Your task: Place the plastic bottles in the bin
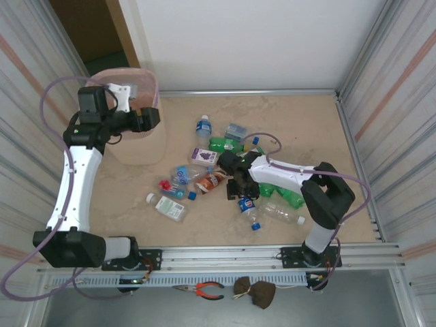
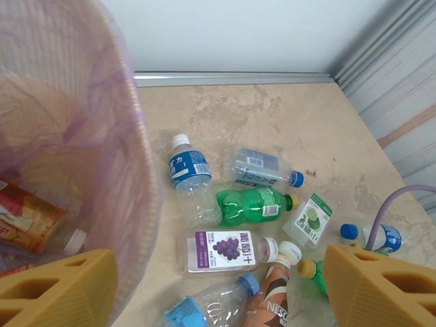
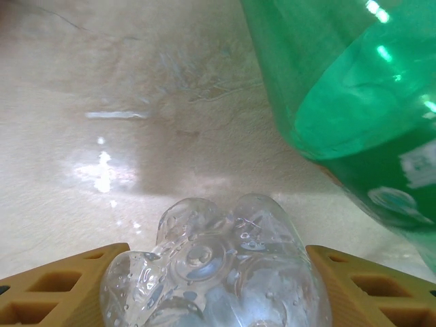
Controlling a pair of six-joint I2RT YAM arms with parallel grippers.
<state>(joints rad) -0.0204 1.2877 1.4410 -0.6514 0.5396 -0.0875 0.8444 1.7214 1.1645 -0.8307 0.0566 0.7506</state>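
Sandy tabletop between corrugated walls: I see the bin [image 1: 133, 151] in the 10 o'clock corner, with my left gripper [image 1: 151, 119] spread wide and empty over its rim. The plastic bottles [image 1: 203, 157] lie scattered at centre. My right gripper [image 3: 218, 272] pinches a clear bottle [image 3: 211, 255] by its base. A green bottle [image 3: 354, 102] lies at its 2 o'clock.

A beige, marble-patterned counter [image 1: 306, 122] is enclosed by a plain white back wall [image 1: 259, 41] and ribbed grey metal side panels [image 1: 402, 88]. In front of the silver aluminium rail [image 1: 231, 253] at its near edge, red-handled pliers [image 1: 204, 291] lie just beside a dark brown crumpled lump [image 1: 255, 291].
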